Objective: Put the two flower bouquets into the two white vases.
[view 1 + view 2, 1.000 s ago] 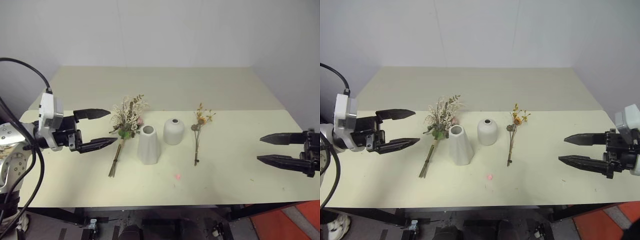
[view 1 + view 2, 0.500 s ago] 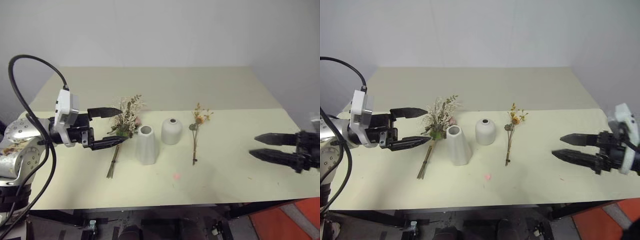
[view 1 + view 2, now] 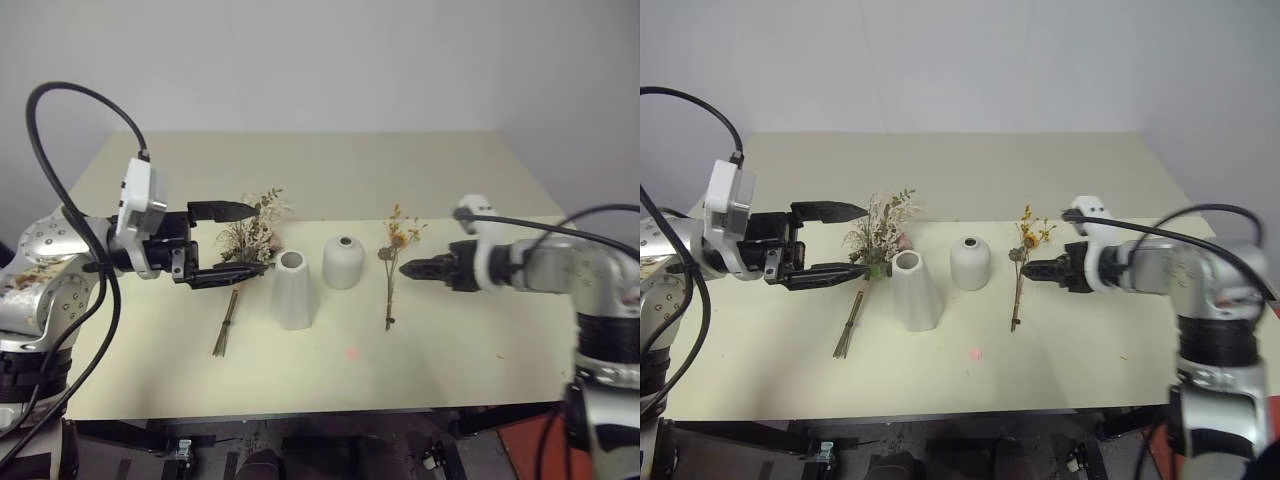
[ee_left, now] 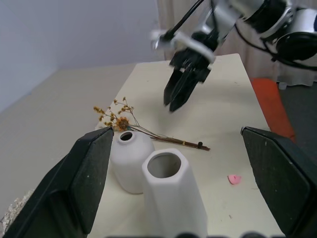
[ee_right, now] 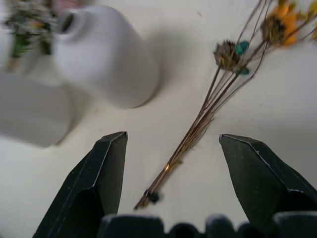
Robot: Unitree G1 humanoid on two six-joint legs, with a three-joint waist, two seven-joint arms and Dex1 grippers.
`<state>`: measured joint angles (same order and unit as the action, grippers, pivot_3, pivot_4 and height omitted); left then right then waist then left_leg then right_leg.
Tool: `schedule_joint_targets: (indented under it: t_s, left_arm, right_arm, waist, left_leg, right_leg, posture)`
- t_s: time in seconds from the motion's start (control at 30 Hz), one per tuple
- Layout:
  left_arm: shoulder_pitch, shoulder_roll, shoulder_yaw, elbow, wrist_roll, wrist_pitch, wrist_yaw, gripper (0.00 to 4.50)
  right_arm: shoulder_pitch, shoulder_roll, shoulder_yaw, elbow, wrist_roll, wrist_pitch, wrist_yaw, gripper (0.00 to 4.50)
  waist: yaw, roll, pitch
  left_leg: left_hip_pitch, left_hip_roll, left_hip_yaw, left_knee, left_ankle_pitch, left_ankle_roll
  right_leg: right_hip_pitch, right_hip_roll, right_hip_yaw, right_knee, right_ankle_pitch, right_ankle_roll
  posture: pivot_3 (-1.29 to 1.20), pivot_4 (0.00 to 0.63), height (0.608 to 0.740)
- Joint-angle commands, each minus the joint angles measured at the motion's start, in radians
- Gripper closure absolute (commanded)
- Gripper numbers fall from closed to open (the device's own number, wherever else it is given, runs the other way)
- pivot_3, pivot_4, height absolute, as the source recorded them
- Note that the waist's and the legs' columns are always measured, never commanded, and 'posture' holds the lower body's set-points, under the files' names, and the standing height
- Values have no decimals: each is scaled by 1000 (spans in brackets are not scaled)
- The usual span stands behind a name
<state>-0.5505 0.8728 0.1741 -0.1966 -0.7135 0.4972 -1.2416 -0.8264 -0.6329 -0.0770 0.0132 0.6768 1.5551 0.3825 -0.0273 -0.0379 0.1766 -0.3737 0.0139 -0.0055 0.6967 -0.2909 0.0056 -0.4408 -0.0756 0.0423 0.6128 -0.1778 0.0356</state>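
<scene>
at centre left of the frame, the left claw [image 3: 240,240] stands wide apart and empty, high above the desk where the bushy bouquet [image 3: 250,240] lies. the right claw [image 5: 171,148], also apart, hovers over the thin sprig [image 3: 392,262] at centre right, beside the rounded vase [image 3: 343,262] and taller vase [image 3: 293,290].

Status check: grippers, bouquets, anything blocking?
Left gripper open and empty, well above table. Right gripper open over thin sprig stems. Both bouquets flat on table, vases empty. Nothing blocking.

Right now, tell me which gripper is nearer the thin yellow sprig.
Right. The right gripper hangs open just over the thin yellow sprig's stem; the left gripper is beyond both vases, on the side of the bushy bunch.
</scene>
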Motion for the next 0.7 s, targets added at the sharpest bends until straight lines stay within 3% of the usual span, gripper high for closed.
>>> schedule_joint_targets:
  t_s: [0.03, 0.43, 0.53, 0.7]
  left_arm:
    - [-23, -3, 11, -15, -16, -3, 1, 17]
    - [12, -20, 23, -41, -11, -9, 17, 17]
    - [24, -22, 29, -50, -11, -11, 25, 0]
    - [39, -23, 35, -60, -12, -17, 32, 0]
  right_arm:
    - [-66, 23, 48, 56, -66, 13, -30, 940]
    - [-175, 113, 338, 353, -289, -201, 42, 940]
    - [-196, 123, 385, 401, -325, -238, 87, 1503]
    - [-218, 139, 462, 431, -384, -272, 152, 3238]
  waist:
    - [0, 0, 0]
    - [-17, 0, 0]
    - [-20, 0, 0]
    - [-24, 0, -1]
  left_leg:
    - [-1, 0, 0, 0, 0, 0]
    - [0, 0, 0, 0, -1, 1]
    - [2, 0, 0, 0, -1, 1]
    - [6, 0, 0, 0, 0, 1]
  right_leg:
    - [0, 0, 0, 0, 0, 0]
    - [0, 0, 0, -1, 0, 0]
    - [1, 0, 0, -2, 0, 0]
    - [3, 1, 0, 0, 1, 0]
  posture:
    - [0, 150, 740]
    - [0, 150, 740]
    - [0, 150, 740]
    - [0, 150, 740]
